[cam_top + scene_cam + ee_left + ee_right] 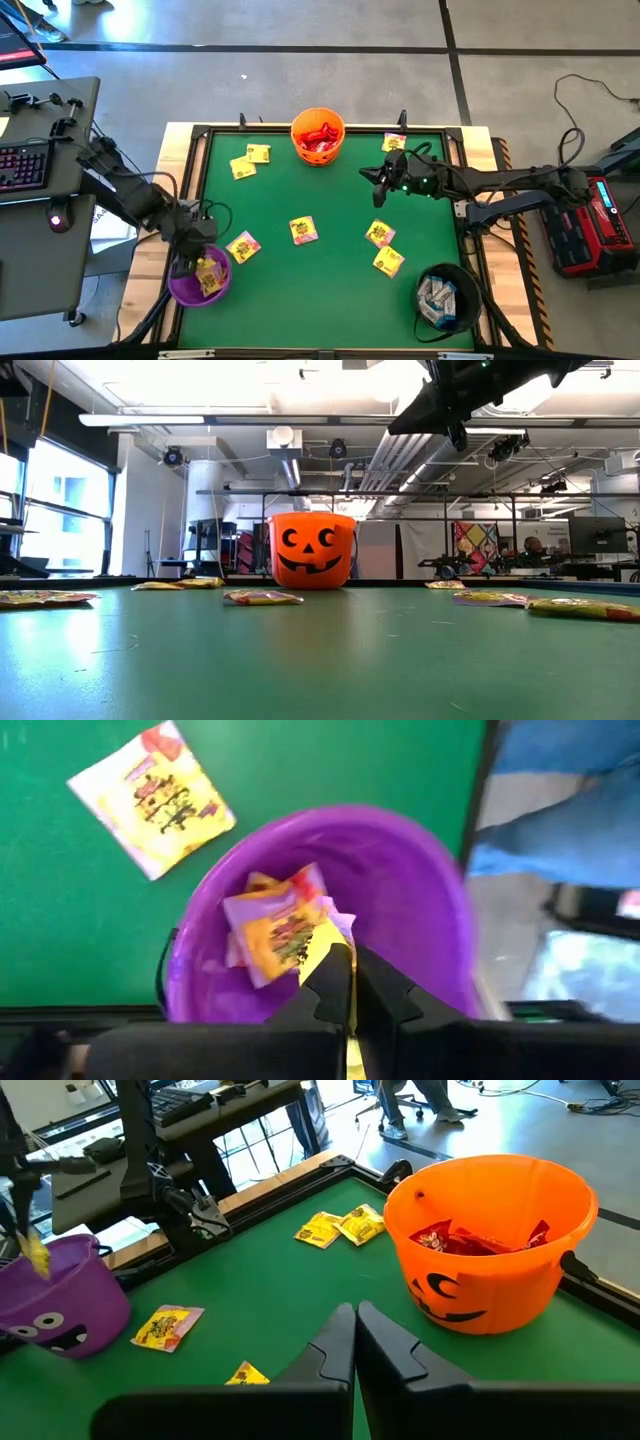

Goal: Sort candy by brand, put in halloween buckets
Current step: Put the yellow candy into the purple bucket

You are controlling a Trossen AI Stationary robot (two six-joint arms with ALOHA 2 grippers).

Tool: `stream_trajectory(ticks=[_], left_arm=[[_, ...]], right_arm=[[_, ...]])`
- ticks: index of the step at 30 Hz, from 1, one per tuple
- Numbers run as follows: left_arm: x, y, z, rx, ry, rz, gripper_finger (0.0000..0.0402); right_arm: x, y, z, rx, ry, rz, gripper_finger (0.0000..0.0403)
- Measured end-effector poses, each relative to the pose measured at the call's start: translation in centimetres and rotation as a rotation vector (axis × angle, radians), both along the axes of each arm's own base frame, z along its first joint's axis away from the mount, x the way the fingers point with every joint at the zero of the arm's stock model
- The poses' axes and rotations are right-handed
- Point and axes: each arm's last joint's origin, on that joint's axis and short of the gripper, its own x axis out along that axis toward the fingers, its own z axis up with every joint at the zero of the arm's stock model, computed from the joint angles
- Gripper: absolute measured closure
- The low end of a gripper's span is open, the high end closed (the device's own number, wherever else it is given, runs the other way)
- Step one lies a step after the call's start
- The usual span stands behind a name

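Left claw (350, 982): grips a yellow candy (325, 942) over the purple bucket (196, 277), worktop's 8 o'clock.
Right claw (378, 183): shut, empty, 4 o'clock of the orange bucket (318, 136).

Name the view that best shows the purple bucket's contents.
Left wrist view: it looks straight into the purple bucket at yellow packets. The high view shows it small; the right wrist view only its outside; the low view misses it.

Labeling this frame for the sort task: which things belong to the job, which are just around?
Job:
orange bucket, red candy inside
purple bucket
black bucket, white-blue candy inside
loose yellow packets
left hand, shut on a yellow packet over the purple bucket
right hand, shut, empty

Around:
keyboard
red case
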Motion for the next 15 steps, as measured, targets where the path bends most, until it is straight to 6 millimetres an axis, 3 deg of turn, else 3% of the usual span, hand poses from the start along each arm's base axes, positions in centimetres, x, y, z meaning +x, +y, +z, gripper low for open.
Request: stream_trajectory(ticks=[15], left_arm=[[0.5,-3.3,-4.0,0.154,0.056,-0.085,0.0401]], right_arm=[[0.0,0.0,0.0,0.000,0.000,0.000,0.0403]])
